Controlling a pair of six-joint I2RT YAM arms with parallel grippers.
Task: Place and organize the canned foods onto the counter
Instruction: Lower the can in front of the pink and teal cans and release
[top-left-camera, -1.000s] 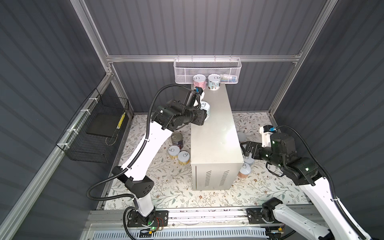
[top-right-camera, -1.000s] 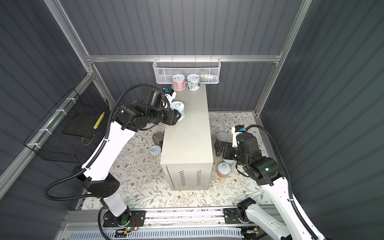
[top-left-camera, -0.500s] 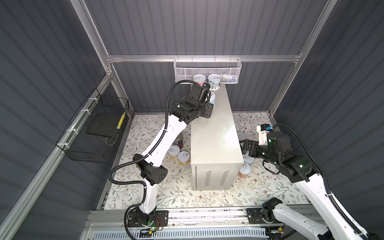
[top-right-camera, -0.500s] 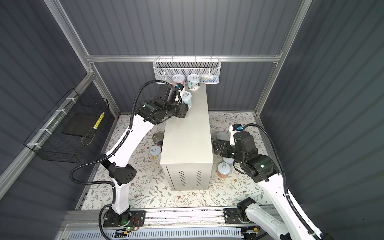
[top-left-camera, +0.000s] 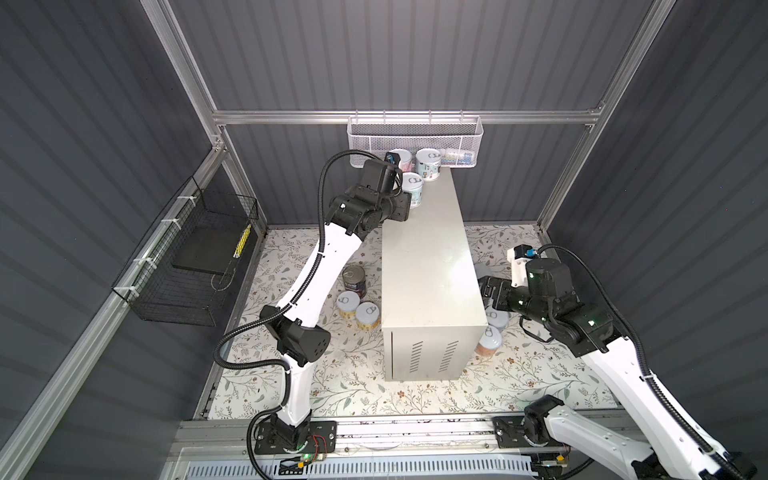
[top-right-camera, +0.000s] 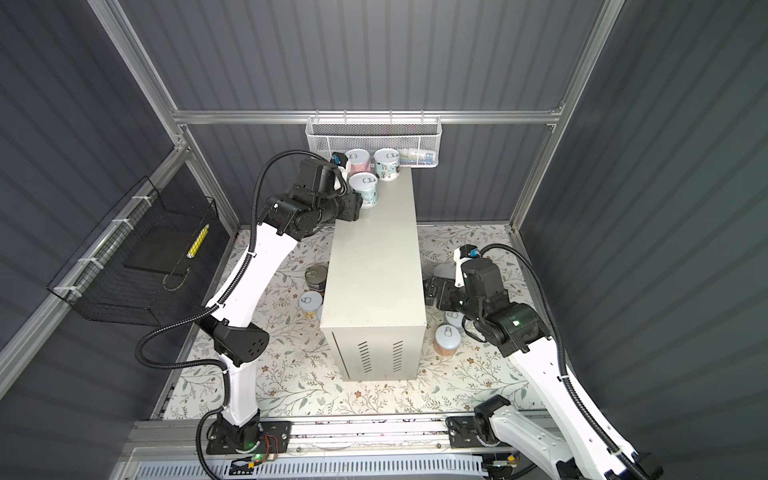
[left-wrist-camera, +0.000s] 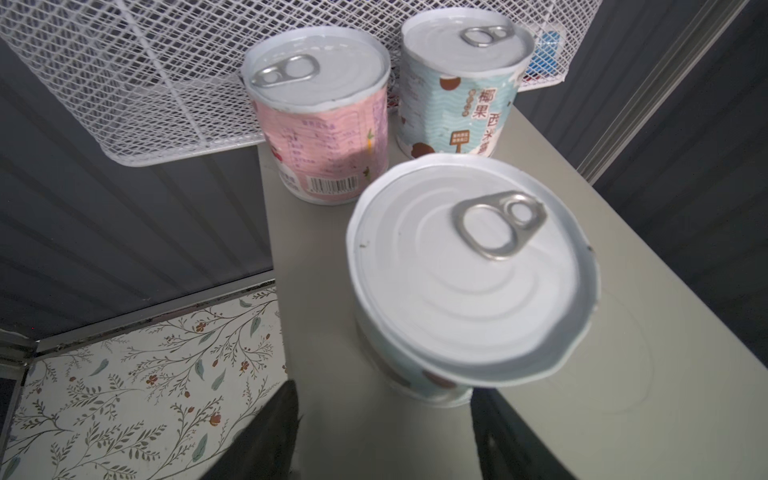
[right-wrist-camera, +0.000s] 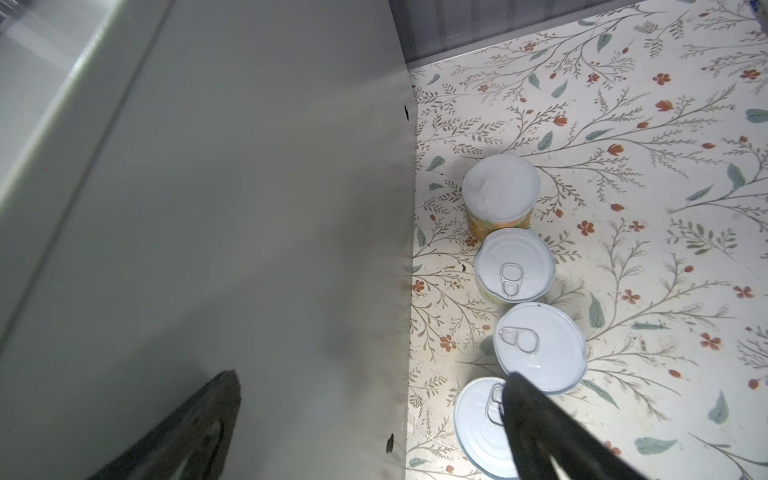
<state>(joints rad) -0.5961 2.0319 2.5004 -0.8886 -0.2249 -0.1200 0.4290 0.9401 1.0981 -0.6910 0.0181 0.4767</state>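
- At the far end of the counter (top-left-camera: 428, 266), just under the white mesh basket (top-left-camera: 415, 139), three small tins stand upright on the cream-white top. Each has a silver pull-tab lid.
- The pink-labelled tin (left-wrist-camera: 320, 124) sits at the far left corner with its barcode showing. The pale-blue tin (left-wrist-camera: 461, 91), printed with brown dots and Chinese lettering, stands just beside it along the far edge.
- A third tin (left-wrist-camera: 469, 291), also pale blue, stands just in front of those two, near the counter's left long edge.
- The left gripper (left-wrist-camera: 382, 392) has its fingers either side of this tin's base. They are parted, with a clear gap on one side, so it grips nothing.
- The right gripper (right-wrist-camera: 370, 374) hangs spread wide and empty, high beside the counter's right wall.
- It is above a row of four tins (right-wrist-camera: 514, 264) on the floral mat (top-left-camera: 353, 374). The end tin (right-wrist-camera: 500, 191) nearest the back wall has an orange label and a plain smooth lid.
- On the mat along the counter's left wall stand a taller dark can (top-left-camera: 354, 280) and two small tins (top-left-camera: 348, 303) side by side.
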